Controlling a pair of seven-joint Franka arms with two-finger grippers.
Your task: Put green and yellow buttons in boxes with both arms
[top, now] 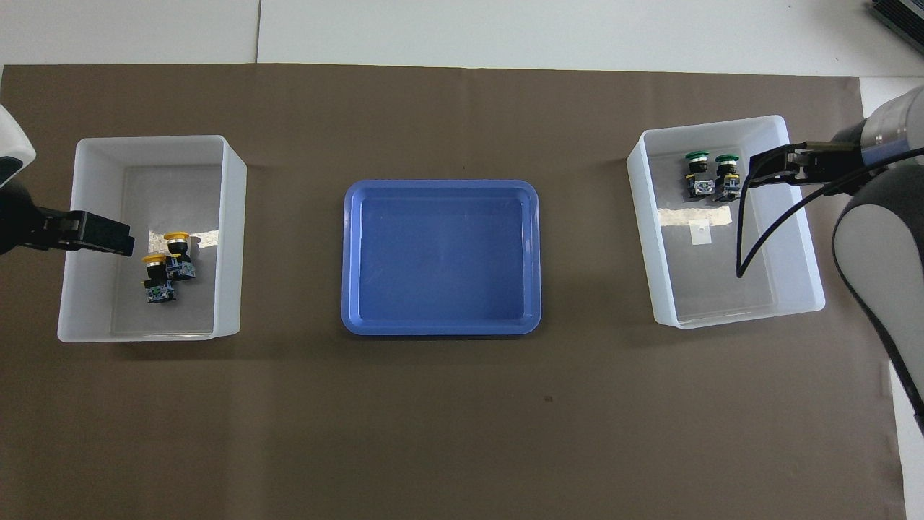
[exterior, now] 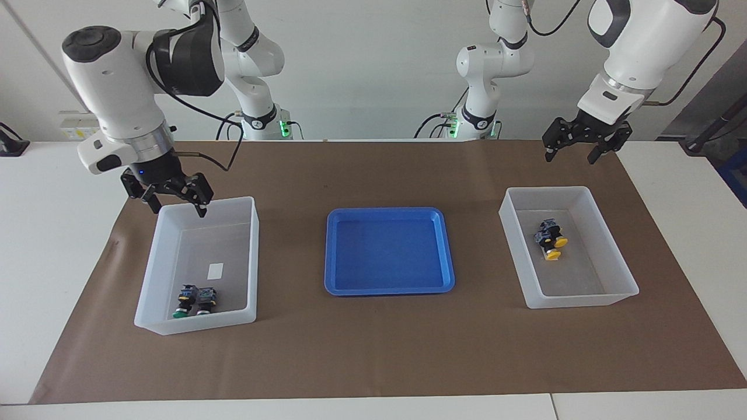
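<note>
**Four buttons sorted into two bins, both grippers raised and empty**

Two white arms hang over a table covered in brown paper [exterior: 373, 361]. In the facing view, at the upper left of the frame, the right gripper [exterior: 173, 204] hovers over the outer side of a translucent white bin [exterior: 252, 256], its fingers spread apart and holding nothing. At the lower left of the frame, inside that bin and against its wall farthest from the robots, the two green buttons [exterior: 194, 300] lie side by side, touching, caps toward the camera. A small white label [exterior: 215, 270] sits on the bin floor, nearer to the robots than the buttons.

At the centre of the frame a shallow blue tray [exterior: 332, 251] lies between the two bins, well apart from each.

At the right of the frame stands the second bin [exterior: 513, 245]. The two yellow buttons [exterior: 551, 239] lie on its floor, touching one another, roughly mid-bin.

At the upper right of the frame, the left gripper [exterior: 573, 154] hangs high above that bin, fingers apart and empty.

In the overhead view the order is turned: the yellow buttons [top: 166, 267] appear at the left and the green buttons [top: 711, 173] at the right, with the right gripper [top: 754, 177] showing over the green buttons' bin [top: 642, 217].
</note>
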